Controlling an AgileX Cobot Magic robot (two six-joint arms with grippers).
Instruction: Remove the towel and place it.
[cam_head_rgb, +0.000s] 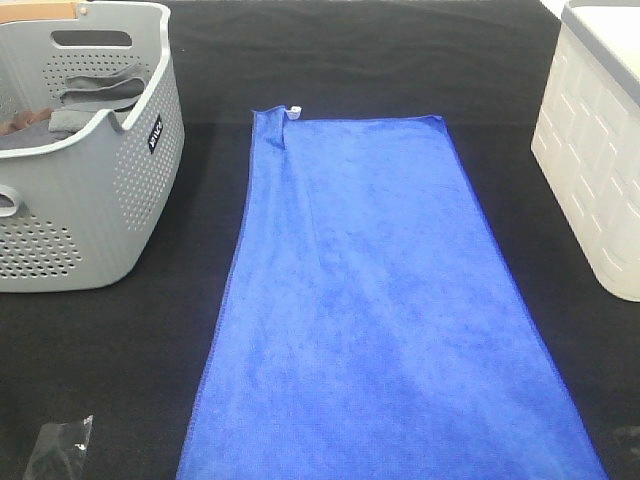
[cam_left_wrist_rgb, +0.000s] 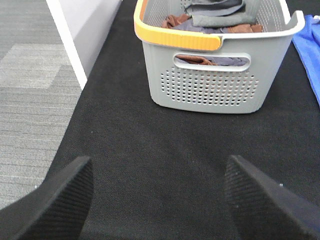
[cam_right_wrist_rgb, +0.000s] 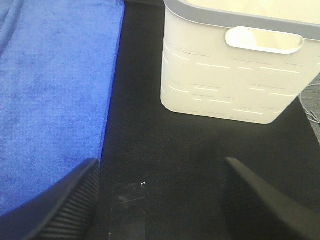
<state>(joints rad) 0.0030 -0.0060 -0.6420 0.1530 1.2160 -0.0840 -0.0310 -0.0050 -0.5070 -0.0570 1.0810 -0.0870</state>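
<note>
The royal-blue towel (cam_head_rgb: 385, 300) lies spread flat and lengthwise on the black table, with its small white tag (cam_head_rgb: 295, 111) at the far left corner. Its edge also shows in the left wrist view (cam_left_wrist_rgb: 310, 50), and it fills one side of the right wrist view (cam_right_wrist_rgb: 50, 90). My left gripper (cam_left_wrist_rgb: 159, 165) is open and empty over bare black table in front of the grey basket. Its fingers don't show in the high view. My right gripper (cam_right_wrist_rgb: 161, 167) is open and empty, just beside the towel's right edge.
A grey perforated basket (cam_head_rgb: 110, 190) with an orange handle (cam_left_wrist_rgb: 175, 37) stands at the left and holds grey and brownish cloths (cam_left_wrist_rgb: 200, 20). A white basket (cam_head_rgb: 595, 170) stands at the right, also seen in the right wrist view (cam_right_wrist_rgb: 230, 85). The table's left edge drops to the floor (cam_left_wrist_rgb: 30, 100).
</note>
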